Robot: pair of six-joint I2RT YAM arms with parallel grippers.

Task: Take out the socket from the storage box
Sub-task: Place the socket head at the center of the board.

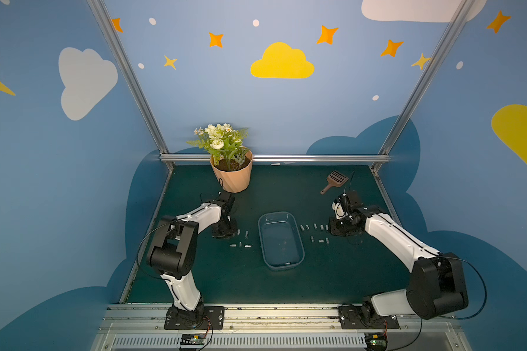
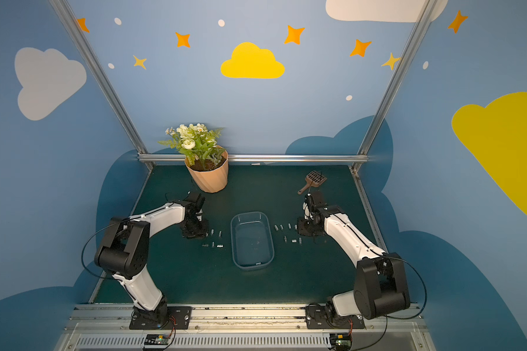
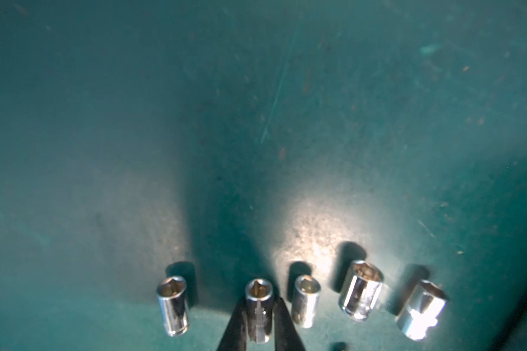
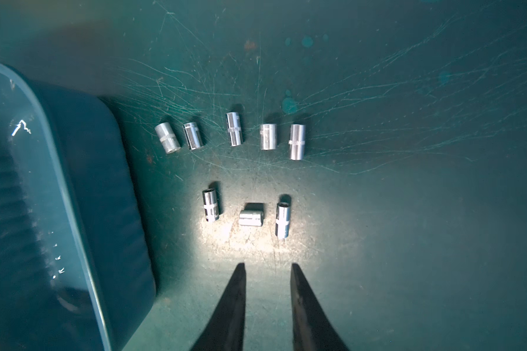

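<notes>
The left fingers (image 3: pixel 236 328) are set closely on either side of one socket (image 3: pixel 258 307) in the left wrist view; whether it is pinched or only flanked cannot be told. This socket is stood open end up on the green tabletop (image 3: pixel 256 121), second from one end in a row of five. The four neighbouring sockets (image 3: pixel 361 290) are ranged alongside, each apart from the next.

The right fingers (image 4: pixel 232 310) are shown spread in the right wrist view, with only tabletop between them. Beyond the tips, eight sockets (image 4: pixel 234 129) are set out in two rows, five and three. The storage box (image 4: pixel 63 188) is seen just beside these rows, touched by none.

In both top views the storage box (image 1: pixel 260 234) (image 2: pixel 232 235) is placed mid-tabletop between the two arms. A socket cluster is laid on each side of it, outside its rim. The left arm (image 1: pixel 195 217) is held low over the left cluster (image 1: pixel 246 234), and the fingers are hidden beneath the wrist. A peach flowerpot (image 1: pixel 232 179) and a brown slotted scoop (image 1: pixel 335 179) are kept along the back edge.
</notes>
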